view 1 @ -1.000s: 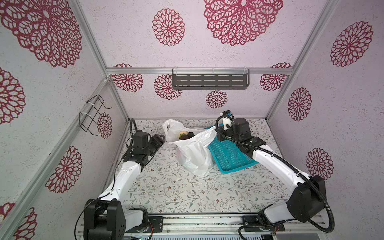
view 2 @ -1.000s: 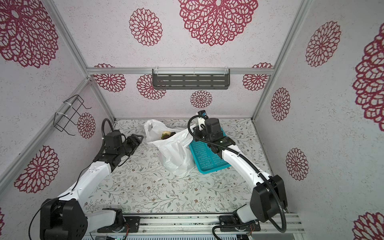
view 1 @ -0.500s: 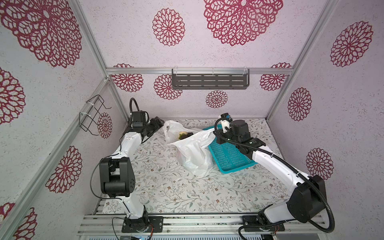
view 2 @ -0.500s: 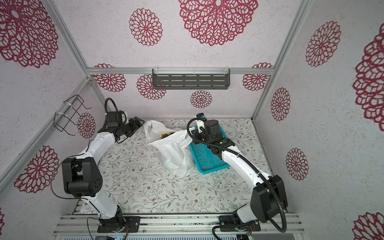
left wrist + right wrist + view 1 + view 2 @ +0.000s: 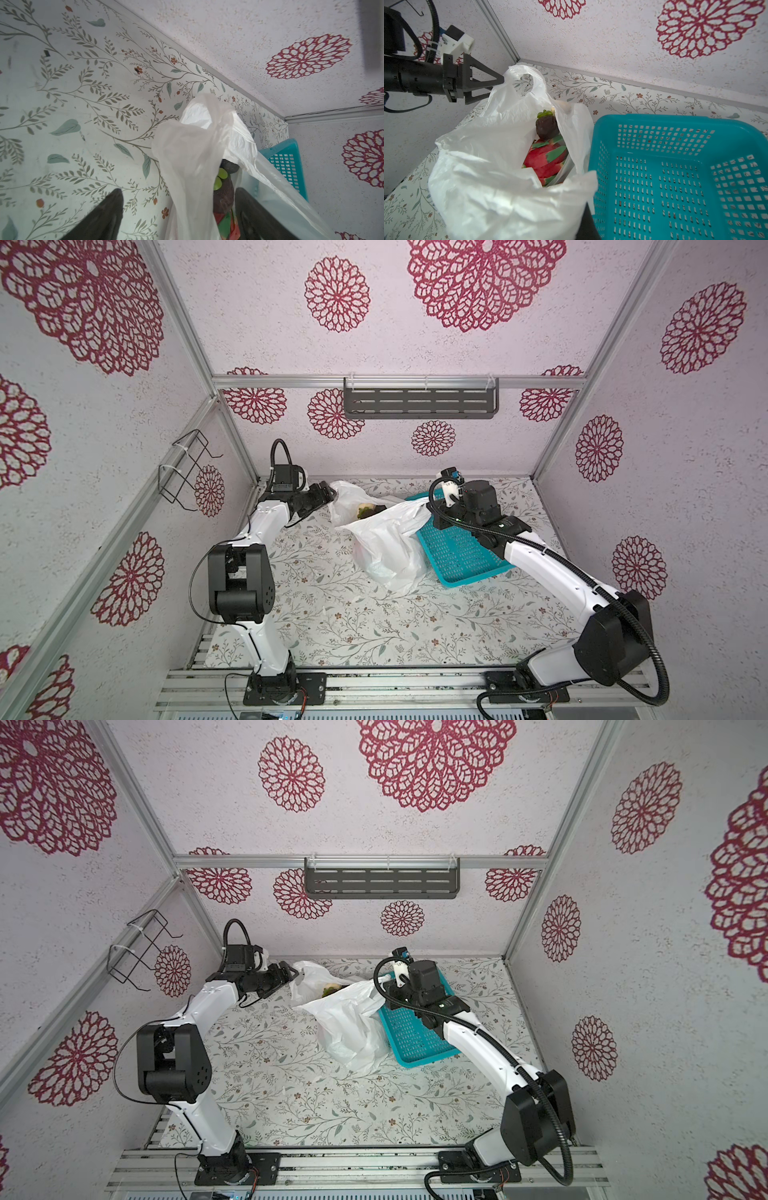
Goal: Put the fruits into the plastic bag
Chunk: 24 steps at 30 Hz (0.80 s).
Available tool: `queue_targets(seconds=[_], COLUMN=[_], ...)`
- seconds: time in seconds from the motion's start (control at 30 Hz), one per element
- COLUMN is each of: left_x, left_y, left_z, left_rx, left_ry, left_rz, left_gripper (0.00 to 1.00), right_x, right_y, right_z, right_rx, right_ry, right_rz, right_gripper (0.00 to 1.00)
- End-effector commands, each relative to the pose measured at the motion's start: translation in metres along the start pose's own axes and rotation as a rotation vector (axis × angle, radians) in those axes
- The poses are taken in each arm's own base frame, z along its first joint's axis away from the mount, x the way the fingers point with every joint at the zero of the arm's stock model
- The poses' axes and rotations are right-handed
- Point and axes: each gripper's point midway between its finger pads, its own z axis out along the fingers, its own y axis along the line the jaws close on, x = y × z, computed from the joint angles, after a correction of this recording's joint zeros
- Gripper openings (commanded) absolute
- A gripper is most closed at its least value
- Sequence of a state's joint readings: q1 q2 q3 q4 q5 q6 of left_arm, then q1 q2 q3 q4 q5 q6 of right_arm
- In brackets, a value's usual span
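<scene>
1. Fruits point(image 5: 368, 511) show in both top views as a small greenish and pale cluster in the mouth of the plastic bag point(image 5: 382, 547). The bag stands toward the back of the floral table point(image 5: 353, 626), touching the teal basket point(image 5: 461, 560). The left gripper point(image 5: 329, 494) sits at the bag's left handle loop. The right gripper point(image 5: 431, 515) is at the opposite rim, which is drawn up taut to it.
2. From the left wrist, two dark fingers point(image 5: 104, 216) stand wide apart. The handle loop rises loose between them, not pinched. Beside one finger, a dark purple ball point(image 5: 223, 193) and a red-and-green piece point(image 5: 226, 224) lie inside the bag.
3. From the right wrist, the left gripper's jaws are spread and grip nothing, one tip touching the loop's edge. The purple ball rests on the red-and-green piece, with a beige lump point(image 5: 564, 105) behind. The right gripper is clamped tight on the bag's rim, its fingers mostly buried under film.
</scene>
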State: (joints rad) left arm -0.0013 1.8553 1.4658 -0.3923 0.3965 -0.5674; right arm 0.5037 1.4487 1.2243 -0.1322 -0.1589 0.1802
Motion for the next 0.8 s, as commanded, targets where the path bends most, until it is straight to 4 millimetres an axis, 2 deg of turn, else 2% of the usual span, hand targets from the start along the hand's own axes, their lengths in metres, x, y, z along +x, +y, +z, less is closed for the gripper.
queue_targets(seconds=[0.0,0.1,0.13,0.2,0.23,0.37,0.4,0.47,0.53,0.63,0.67,0.77], left_x=[0.000,0.003,0.009,0.009,0.006,-0.024,-0.035,-0.055,-0.078,-0.112,-0.121,-0.128], left_y=[-0.004,0.004,0.016,0.025,0.024,0.005,-0.003,-0.021,-0.044,-0.095,-0.116,-0.175], left_z=[0.017,0.027,0.038,0.048,0.050,0.051,0.048,0.042,0.029,-0.008,-0.026,-0.079], left_rx=[0.028,-0.027,-0.060,-0.094,-0.092,-0.040,-0.027,-0.002,0.032,0.100,0.131,0.245], left_ry=[0.015,0.040,0.064,0.068,0.058,-0.048,-0.076,-0.117,-0.155,-0.230,-0.260,-0.323], left_rz=[0.040,0.024,0.007,-0.017,-0.022,-0.023,-0.019,-0.014,-0.002,0.064,0.096,0.199], left_gripper=[0.84,0.83,0.82,0.78,0.72,0.19,0.10,0.00,0.00,0.00,0.00,0.00], right_x=[-0.017,-0.018,-0.018,-0.019,-0.018,-0.017,-0.017,-0.018,-0.023,-0.037,-0.046,-0.074], right_y=[0.004,0.003,0.004,0.003,0.004,0.005,0.006,0.007,0.010,0.016,0.019,0.028], right_z=[-0.014,-0.014,-0.013,-0.014,-0.013,-0.011,-0.011,-0.011,-0.014,-0.023,-0.030,-0.056], right_rx=[-0.006,-0.004,-0.004,-0.003,-0.006,-0.016,-0.020,-0.028,-0.037,-0.049,-0.054,-0.057], right_ry=[-0.052,-0.056,-0.056,-0.059,-0.057,-0.050,-0.051,-0.054,-0.066,-0.097,-0.118,-0.202], right_rz=[-0.021,-0.022,-0.023,-0.023,-0.022,-0.020,-0.019,-0.018,-0.020,-0.030,-0.041,-0.079], right_gripper=[0.00,0.00,0.00,0.00,0.00,0.00,0.00,0.00,0.00,0.00,0.00,0.00])
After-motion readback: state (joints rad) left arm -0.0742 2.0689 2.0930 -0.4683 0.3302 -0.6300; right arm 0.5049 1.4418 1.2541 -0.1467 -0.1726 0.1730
